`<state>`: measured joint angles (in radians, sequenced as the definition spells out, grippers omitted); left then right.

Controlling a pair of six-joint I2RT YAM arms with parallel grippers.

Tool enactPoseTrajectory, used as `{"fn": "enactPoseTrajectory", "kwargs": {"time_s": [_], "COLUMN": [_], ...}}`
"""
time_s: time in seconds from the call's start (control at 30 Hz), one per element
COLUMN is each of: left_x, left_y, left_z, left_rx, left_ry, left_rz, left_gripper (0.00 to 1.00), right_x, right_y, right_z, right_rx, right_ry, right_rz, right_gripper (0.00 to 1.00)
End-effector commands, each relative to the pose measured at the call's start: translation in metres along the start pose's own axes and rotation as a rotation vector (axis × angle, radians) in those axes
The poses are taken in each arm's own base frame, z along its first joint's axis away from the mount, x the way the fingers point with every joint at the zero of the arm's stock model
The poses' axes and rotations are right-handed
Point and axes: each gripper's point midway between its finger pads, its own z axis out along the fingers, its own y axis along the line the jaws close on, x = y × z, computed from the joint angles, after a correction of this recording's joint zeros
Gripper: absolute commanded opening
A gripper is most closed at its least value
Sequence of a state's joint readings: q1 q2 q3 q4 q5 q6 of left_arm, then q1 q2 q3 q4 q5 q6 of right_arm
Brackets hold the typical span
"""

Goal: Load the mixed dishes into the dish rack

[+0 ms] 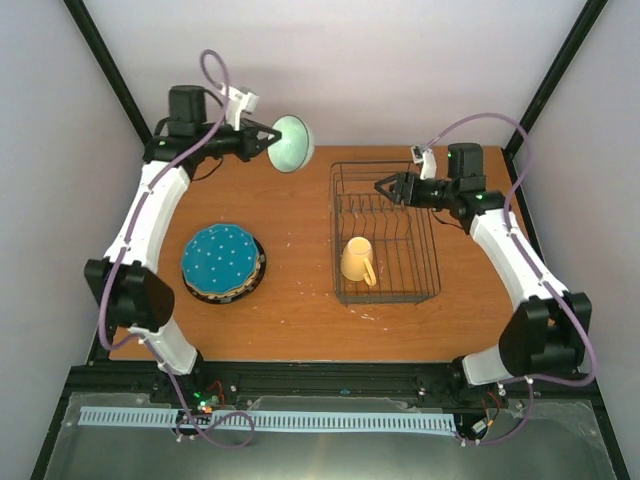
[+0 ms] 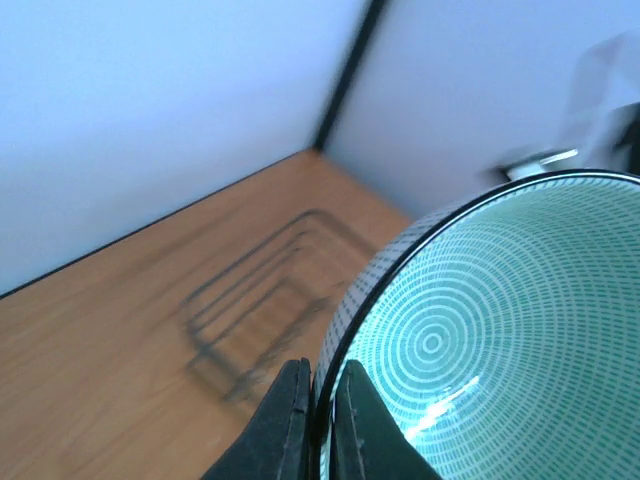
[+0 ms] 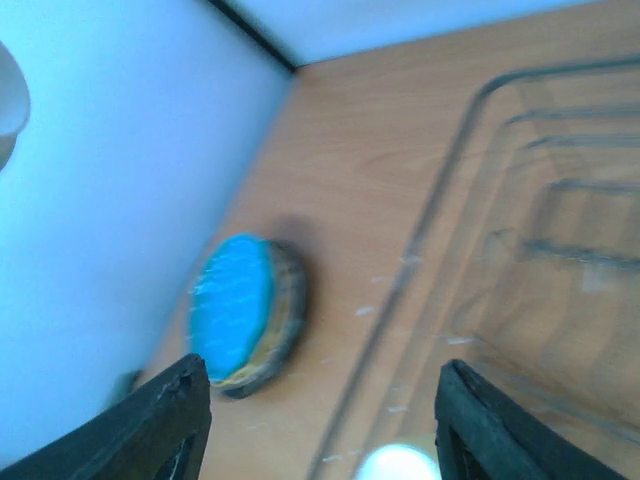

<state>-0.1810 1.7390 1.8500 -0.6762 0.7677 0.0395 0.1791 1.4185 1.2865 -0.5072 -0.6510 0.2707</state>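
Left gripper point(image 2: 320, 420) fingers are pressed onto the rim of the small pale green bowl point(image 2: 480, 340), which runs out of the wrist view at the right and bottom edges. From above, the left arm reaches to the far side of the table point(image 1: 300, 310), gripper turned toward the right arm, bowl held on edge. The right gripper point(image 1: 385, 187) is spread, holding nothing, and points leftward above the far end of the dish rack point(image 1: 336, 230). In both wrist views the rack is blurred. The pale yellow mug point(image 1: 357, 261) lies in the rack, nearer the bases than the right gripper. The teal dotted plate point(image 1: 222, 262) tops a stack beside the left forearm; only edges of the plates under it show.
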Motion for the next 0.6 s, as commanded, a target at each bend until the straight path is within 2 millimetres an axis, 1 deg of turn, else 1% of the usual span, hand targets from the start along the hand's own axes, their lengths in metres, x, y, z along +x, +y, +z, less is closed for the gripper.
{"fn": "enactPoseTrajectory", "kwargs": {"time_s": [0.0,0.03,0.07,0.1,0.2,0.23,0.27,0.43,0.57], "left_x": [-0.012,-0.009,-0.006,-0.002,0.005,0.007,0.009,0.012,0.011], "left_y": [-0.073,-0.08,-0.086,-0.092,-0.101,-0.103,-0.105,-0.1,-0.103], "left_z": [-0.014,-0.016,-0.02,-0.023,-0.03,-0.029,-0.027,-0.016,-0.008], "left_rx": [0.534,0.613,0.676,0.718,0.773,0.787,0.801,0.829,0.839], "left_ry": [-0.085,-0.104,-0.11,-0.087,-0.125,-0.123,-0.119,-0.116,-0.106], "left_rz": [-0.098,-0.064,-0.068,-0.143,-0.073,-0.072,-0.077,-0.118,-0.114], "left_gripper": [0.01,0.01,0.01,0.01,0.01,0.01,0.01,0.01,0.01], "right_x": [0.012,0.006,0.007,0.007,-0.003,-0.006,-0.007,-0.001,0.009], "right_y": [0.063,0.073,0.076,0.08,0.097,0.097,0.095,0.105,0.11], "right_z": [0.001,-0.005,-0.007,-0.011,-0.028,-0.027,-0.022,-0.022,-0.015], "right_rx": [-0.66,-0.723,-0.756,-0.789,-0.896,-0.922,-0.927,-0.942,-0.943], "right_ry": [0.115,0.101,0.108,0.111,0.087,0.104,0.121,0.14,0.203], "right_rz": [0.165,0.138,0.166,0.167,0.162,0.229,0.28,0.267,0.28], "right_gripper": [0.59,0.59,0.59,0.61,0.68,0.69,0.7,0.73,0.75]}}
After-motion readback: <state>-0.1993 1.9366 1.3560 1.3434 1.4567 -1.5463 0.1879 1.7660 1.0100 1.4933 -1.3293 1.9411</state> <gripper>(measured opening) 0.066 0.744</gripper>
